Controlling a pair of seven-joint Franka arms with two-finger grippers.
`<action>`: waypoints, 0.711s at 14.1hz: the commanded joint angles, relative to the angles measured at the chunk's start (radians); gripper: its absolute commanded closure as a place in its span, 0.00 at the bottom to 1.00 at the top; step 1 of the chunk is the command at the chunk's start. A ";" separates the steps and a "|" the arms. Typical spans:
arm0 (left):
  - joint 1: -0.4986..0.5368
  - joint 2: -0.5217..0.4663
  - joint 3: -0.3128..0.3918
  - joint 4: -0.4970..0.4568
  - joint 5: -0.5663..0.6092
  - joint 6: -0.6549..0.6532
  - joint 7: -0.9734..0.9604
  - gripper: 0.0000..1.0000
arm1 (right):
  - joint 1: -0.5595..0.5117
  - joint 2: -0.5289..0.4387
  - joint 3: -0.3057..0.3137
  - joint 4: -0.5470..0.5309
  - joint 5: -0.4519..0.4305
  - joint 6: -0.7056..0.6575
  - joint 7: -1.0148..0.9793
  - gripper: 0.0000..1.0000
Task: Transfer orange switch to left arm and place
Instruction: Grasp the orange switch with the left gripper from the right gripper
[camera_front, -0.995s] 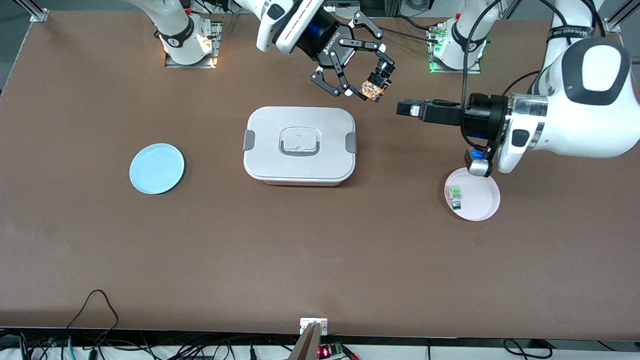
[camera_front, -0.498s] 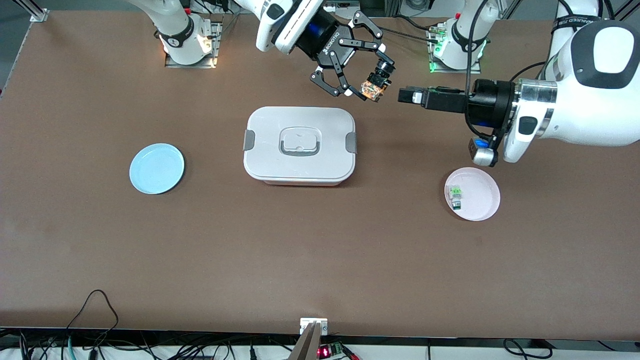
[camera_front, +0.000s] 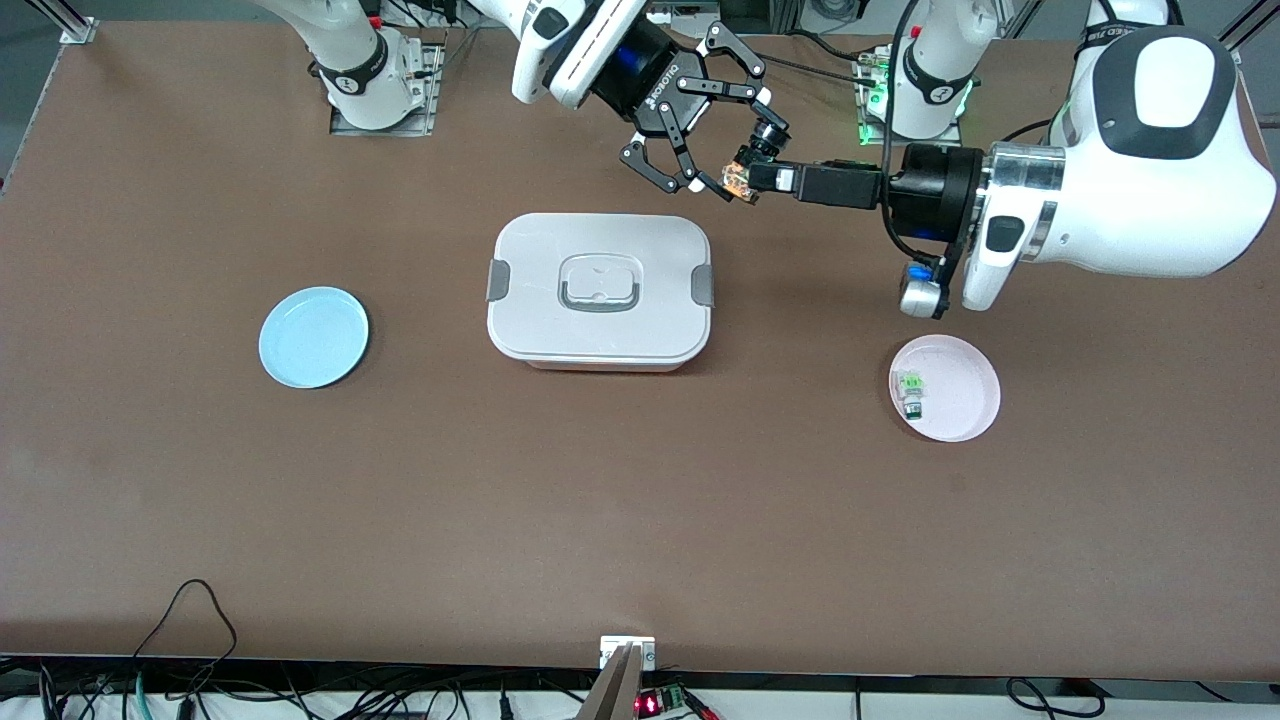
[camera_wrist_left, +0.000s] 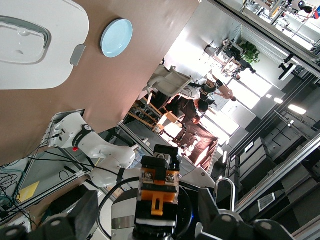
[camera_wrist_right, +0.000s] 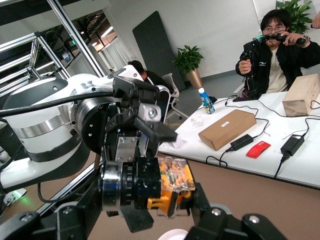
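Note:
The orange switch (camera_front: 738, 180) hangs in the air over the table, just off the box's corner toward the robots' bases. My right gripper (camera_front: 748, 157) is shut on it, gripping it end to end; it shows in the right wrist view (camera_wrist_right: 167, 187) between that gripper's (camera_wrist_right: 145, 205) fingers. My left gripper (camera_front: 765, 178) reaches in level from the left arm's end and is open, its fingers (camera_wrist_left: 82, 212) on either side of the switch (camera_wrist_left: 157, 192) without touching it. The white box (camera_front: 600, 290) sits shut in the table's middle.
A pink plate (camera_front: 965, 425) toward the left arm's end holds a green-and-white switch (camera_front: 910, 392). A blue plate (camera_front: 313, 337) lies toward the right arm's end and also shows in the left wrist view (camera_wrist_left: 116, 37), beside the box (camera_wrist_left: 30, 55).
My left gripper has moved toward the right gripper, and its open fingers now straddle the switch. The right gripper has held still with the switch.

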 joint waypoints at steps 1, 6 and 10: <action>-0.006 -0.010 -0.002 0.011 0.029 0.015 -0.021 0.37 | 0.009 0.011 0.002 0.022 0.021 0.015 -0.002 1.00; -0.006 -0.010 -0.002 0.011 0.029 0.014 -0.011 1.00 | 0.010 0.011 0.002 0.022 0.021 0.018 -0.002 1.00; -0.004 -0.010 -0.001 0.011 0.029 0.012 -0.015 1.00 | 0.009 0.011 0.002 0.022 0.021 0.018 -0.002 0.99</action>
